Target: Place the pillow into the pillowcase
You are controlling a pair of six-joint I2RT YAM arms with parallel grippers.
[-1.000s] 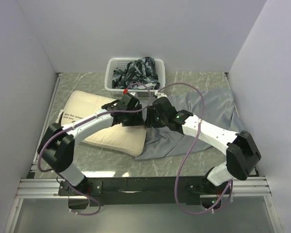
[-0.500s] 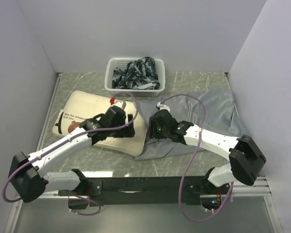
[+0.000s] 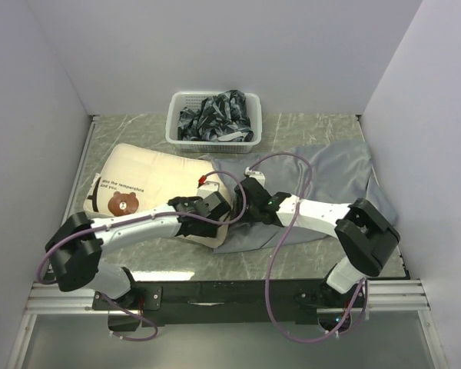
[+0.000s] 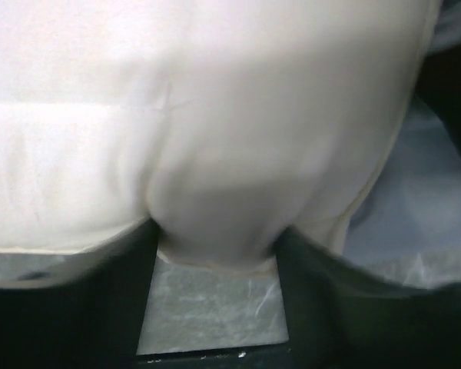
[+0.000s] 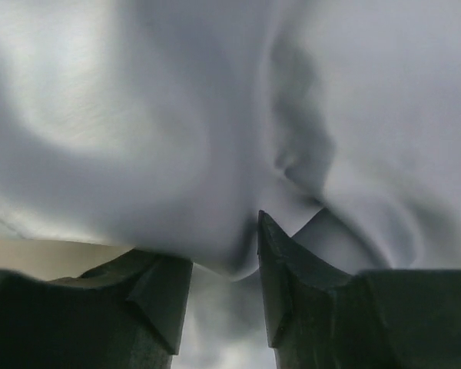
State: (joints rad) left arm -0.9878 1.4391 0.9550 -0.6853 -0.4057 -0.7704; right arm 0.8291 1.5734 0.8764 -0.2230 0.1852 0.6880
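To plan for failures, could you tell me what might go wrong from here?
1. The left gripper is closing on only a corner of the pillow; the soft bulge may slip out under pull.
2. The right gripper is closing on a bunched fold of the pillowcase, perhaps both layers, so the mouth may not open.
3. The two grippers sit close together and could collide.

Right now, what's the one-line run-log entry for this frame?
left claw: closing on pillow edge | right claw: closing on pillowcase fabric | pillow: not yet inside pillowcase
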